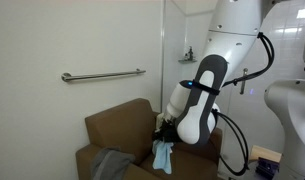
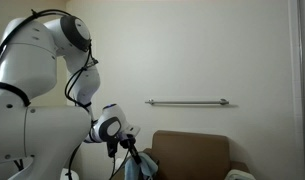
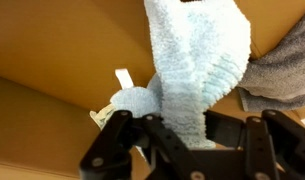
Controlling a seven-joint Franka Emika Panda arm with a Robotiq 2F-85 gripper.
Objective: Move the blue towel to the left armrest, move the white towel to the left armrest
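Pale wall with a metal grab bar (image 1: 102, 75) stands behind the brown couch (image 1: 117, 120) you are working over. Your gripper (image 1: 165, 135) is clenched on the blue towel (image 1: 164, 156), pinching it at its upper end. The towel hangs clear of the cushions, its long axis close to vertical and its free end pointing down toward the couch. The bulky white arm (image 1: 207, 95) covers much of that side of the couch, but you can tell that the towel hangs over the seat. In an exterior view the gripper (image 2: 127, 150) and towel (image 2: 132, 170) sit low at the frame edge, with the towel's lower part cut off. In the wrist view the towel (image 3: 197, 60) runs as a thick folded band from between the dark fingers (image 3: 142, 125) to the top edge, where it is cropped. A small white tag (image 3: 124, 78) sticks out beside it. A gray cloth (image 3: 282, 75) shows at the right, partly out of frame; it also lies over the couch armrest.
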